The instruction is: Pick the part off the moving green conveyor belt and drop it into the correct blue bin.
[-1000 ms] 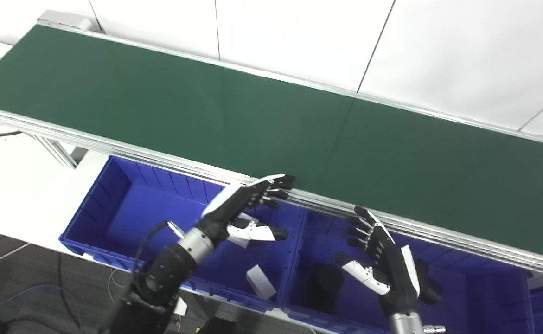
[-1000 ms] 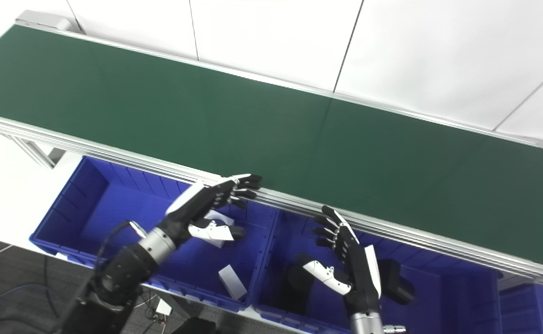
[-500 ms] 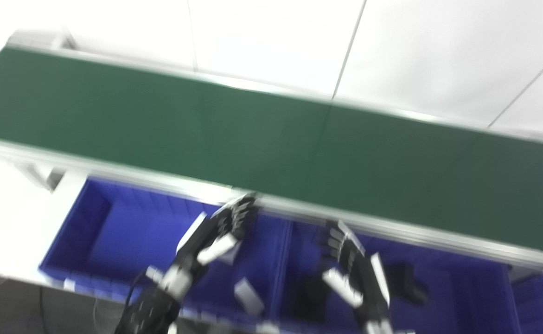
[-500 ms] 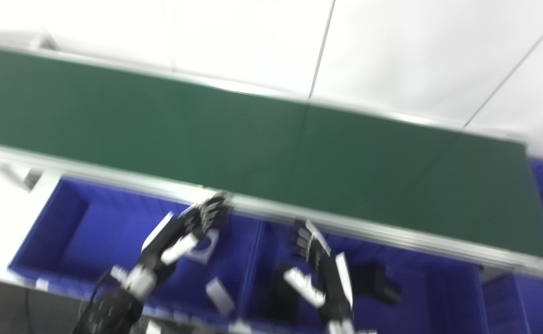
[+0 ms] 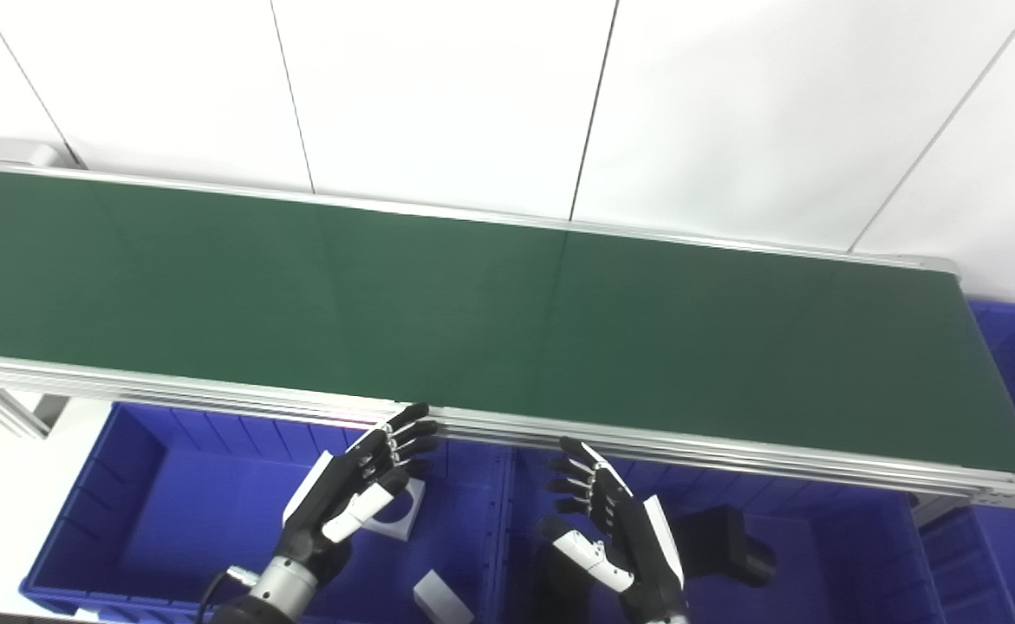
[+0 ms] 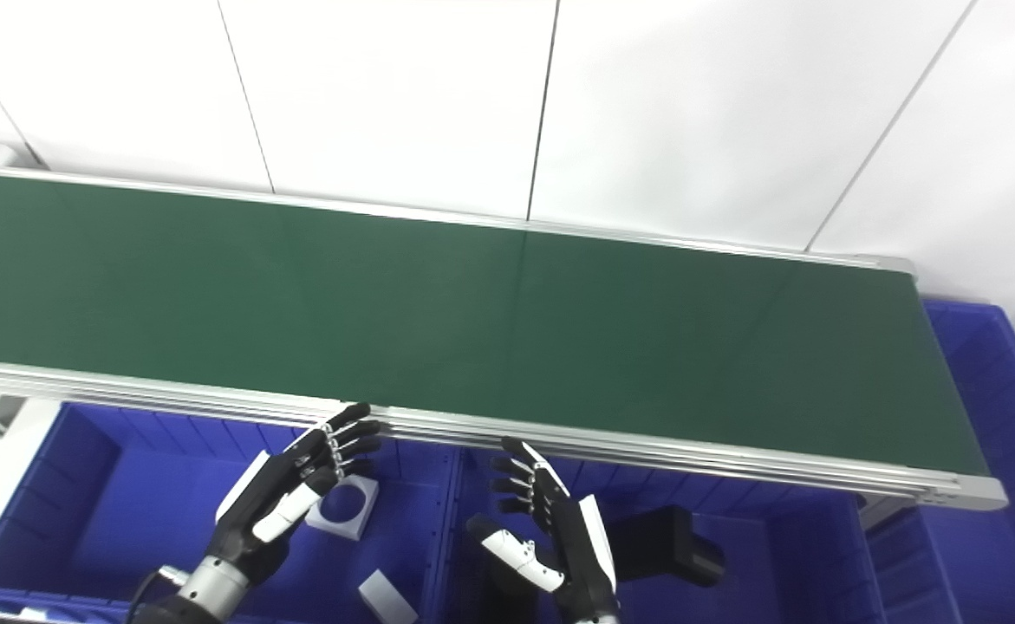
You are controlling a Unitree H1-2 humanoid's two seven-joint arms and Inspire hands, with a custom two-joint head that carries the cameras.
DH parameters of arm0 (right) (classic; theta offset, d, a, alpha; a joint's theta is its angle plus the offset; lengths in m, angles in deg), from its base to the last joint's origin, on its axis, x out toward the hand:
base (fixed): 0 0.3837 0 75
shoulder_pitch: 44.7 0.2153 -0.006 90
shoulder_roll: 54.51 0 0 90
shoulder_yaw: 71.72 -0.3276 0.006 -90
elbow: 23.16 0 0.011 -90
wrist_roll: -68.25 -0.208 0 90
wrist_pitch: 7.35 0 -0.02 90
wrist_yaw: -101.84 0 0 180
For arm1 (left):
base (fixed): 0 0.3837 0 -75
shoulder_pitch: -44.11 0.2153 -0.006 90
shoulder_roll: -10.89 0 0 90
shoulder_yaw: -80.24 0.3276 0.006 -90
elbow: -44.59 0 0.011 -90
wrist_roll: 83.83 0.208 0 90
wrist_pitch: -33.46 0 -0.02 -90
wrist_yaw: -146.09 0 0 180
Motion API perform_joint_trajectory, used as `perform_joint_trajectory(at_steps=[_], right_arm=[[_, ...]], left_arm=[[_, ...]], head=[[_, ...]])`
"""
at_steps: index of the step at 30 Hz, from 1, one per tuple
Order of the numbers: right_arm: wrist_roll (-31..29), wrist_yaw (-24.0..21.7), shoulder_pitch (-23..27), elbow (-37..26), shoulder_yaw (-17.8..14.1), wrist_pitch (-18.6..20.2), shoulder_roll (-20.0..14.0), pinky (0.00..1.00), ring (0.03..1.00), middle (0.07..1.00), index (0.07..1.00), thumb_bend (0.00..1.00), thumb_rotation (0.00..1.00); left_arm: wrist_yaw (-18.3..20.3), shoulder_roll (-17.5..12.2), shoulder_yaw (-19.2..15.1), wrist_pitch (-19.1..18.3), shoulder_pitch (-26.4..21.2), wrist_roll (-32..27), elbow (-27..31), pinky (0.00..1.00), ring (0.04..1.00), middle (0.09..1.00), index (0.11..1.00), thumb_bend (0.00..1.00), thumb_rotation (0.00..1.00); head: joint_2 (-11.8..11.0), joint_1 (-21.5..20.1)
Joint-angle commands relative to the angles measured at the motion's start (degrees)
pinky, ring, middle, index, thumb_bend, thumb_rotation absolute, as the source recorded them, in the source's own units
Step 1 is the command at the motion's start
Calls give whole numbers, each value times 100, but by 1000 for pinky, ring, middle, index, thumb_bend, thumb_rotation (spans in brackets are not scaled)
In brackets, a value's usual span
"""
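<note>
Down at the bottom edge, both arms are getting cut off. The left hand (image 5: 344,498) and right hand (image 5: 615,529) are hovering over the blue bins (image 5: 152,494), fingers (image 6: 347,433) spreading wide, holding nothing. Beyond, the green conveyor belt (image 5: 472,303) is showing no part.

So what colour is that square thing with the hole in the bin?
White square part; clearest in the right eye view.
</note>
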Motion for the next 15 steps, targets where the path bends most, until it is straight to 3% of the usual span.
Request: perform_joint_trajectory(at_steps=[1,10,15], right_arm=[[16,39,73,-80,45,-346,80,685,762,811,877,748,601],[-19,25,49,-290,50,-158,104,677,754,802,874,743,590],[12,40,72,-328,72,-92,159,676,749,799,870,749,593]], left_arm=[[22,-3,-6,111,-100,-66,171,793,830,847,876,720,658],[29,-46,-8,-83,-104,-54,392,781,825,846,875,747,622],[62,-129,-43,-186,-126,-97,457,770,820,844,870,771,627]], head=[[-6,5],[277,34],[428,-329]])
